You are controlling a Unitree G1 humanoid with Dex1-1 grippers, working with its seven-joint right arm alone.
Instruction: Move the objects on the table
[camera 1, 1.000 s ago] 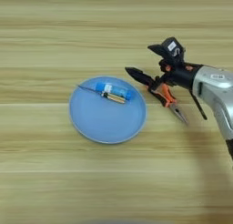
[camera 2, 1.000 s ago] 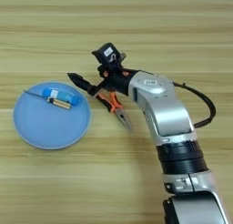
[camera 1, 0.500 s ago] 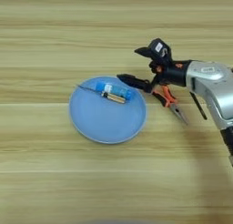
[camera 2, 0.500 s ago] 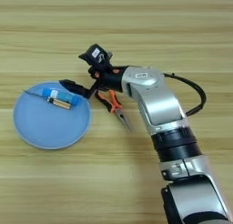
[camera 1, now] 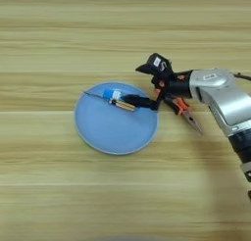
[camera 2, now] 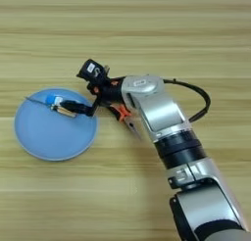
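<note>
Shift: right gripper (camera 1: 145, 86) has travelled leftward from beside the plate to its right rim, its lower finger now over the rim.
Plate (camera 1: 105, 134): round, light blue, on the table (camera 1: 59, 34); it holds the blue tube (camera 1: 112, 94) and the small screwdriver (camera 1: 121, 105) (both bunched at the upper part).
Gripper: fingers spread wide, holding nothing; one black finger (camera 2: 79, 107) points at the screwdriver's end.
Pliers (camera 1: 182, 109): just right of the plate, on the wood under the wrist, outside the plate.
</note>
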